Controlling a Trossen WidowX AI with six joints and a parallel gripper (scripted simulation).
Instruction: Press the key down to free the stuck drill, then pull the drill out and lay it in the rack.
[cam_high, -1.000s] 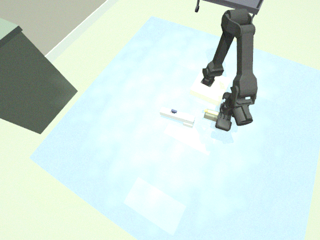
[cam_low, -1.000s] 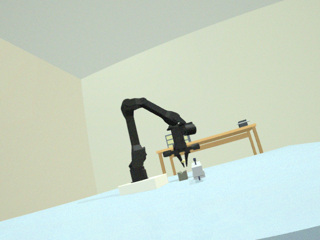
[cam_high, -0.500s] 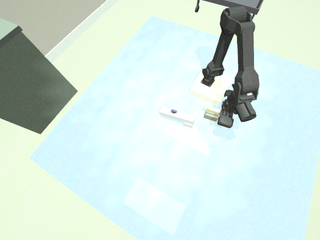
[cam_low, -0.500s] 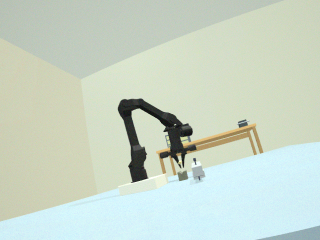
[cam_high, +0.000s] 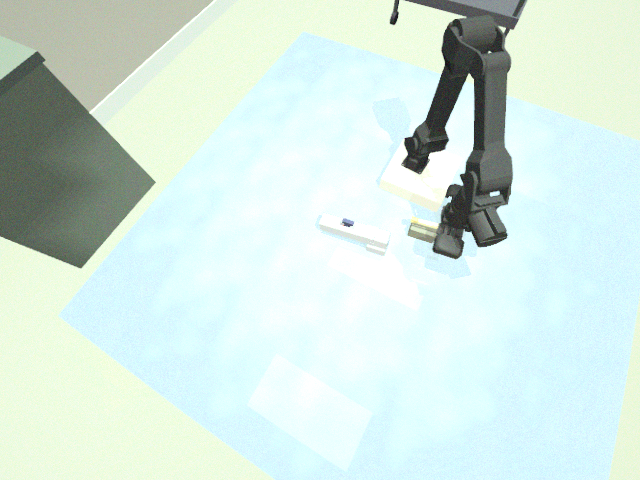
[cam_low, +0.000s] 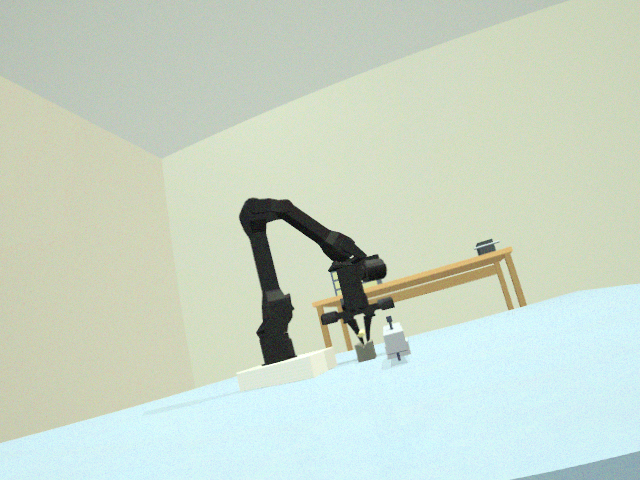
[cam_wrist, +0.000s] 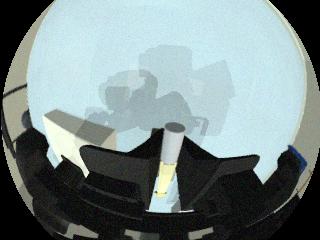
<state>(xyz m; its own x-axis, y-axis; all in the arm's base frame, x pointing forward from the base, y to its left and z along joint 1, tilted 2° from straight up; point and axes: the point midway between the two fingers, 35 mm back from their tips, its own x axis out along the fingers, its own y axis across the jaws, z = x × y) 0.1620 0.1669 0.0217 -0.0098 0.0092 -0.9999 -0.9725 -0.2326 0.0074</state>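
My gripper (cam_low: 362, 339) (cam_wrist: 168, 132) points down and is shut on the drill. The drill (cam_high: 424, 223) (cam_low: 361, 333) (cam_wrist: 173, 142) is a thin rod with a grey shank and a yellow part. It lies level, close over or in the groove of the rack; which of the two cannot be told. The rack (cam_high: 421, 234) (cam_low: 366, 351) is a small grey-olive grooved block, partly hidden by the gripper in the top view. The long white handpiece (cam_high: 356, 233) (cam_low: 395, 339) lies apart, beside the rack, with the small dark blue key (cam_high: 347, 222) (cam_low: 389, 319) on its top.
The arm stands on a cream base block (cam_high: 408, 191) (cam_low: 279, 376) (cam_wrist: 65, 145), close behind the rack. A wooden table (cam_low: 439, 270) stands in the background. A dark cabinet (cam_high: 62, 160) stands at the left, and a grey trolley (cam_high: 475, 6) at the top.
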